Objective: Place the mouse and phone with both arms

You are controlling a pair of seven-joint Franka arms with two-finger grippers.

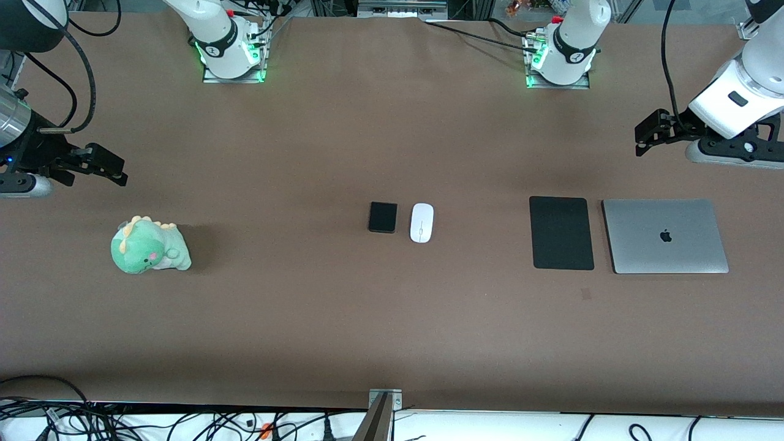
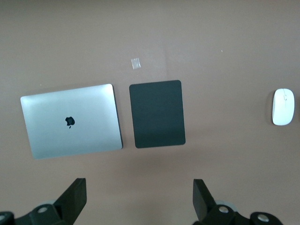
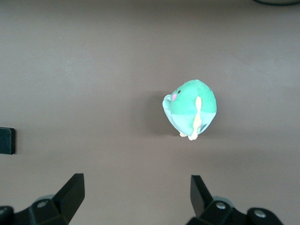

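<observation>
While both arms hang raised at the table's ends, nothing is held. Nearest the front camera sits a green plush dinosaur (image 1: 150, 246) toward the right arm's end of the table (image 1: 343, 331). Toward the left arm's end a small pale patch (image 1: 586, 294) marks the table surface, and a little farther back lie a black mat (image 1: 561, 233) and a closed silver laptop (image 1: 665, 236), side by side and just apart, the laptop closer to the table's end. At mid-table the phone (image 1: 383, 217) and the mouse (image 1: 421, 222) lie flat just beside each other without touching, the mouse on the side toward the mat, well apart from it. The right gripper (image 1: 113, 170) hovers over bare table farther back than the plush, its fingers (image 3: 70, 192) spread apart and empty, with the plush showing between them in its wrist view. The left gripper (image 1: 646, 135) hovers over bare table farther back than the laptop, its fingers (image 2: 75, 196) likewise spread wide and empty. Farthest back, the two arm bases stand bolted along the table's edge.
</observation>
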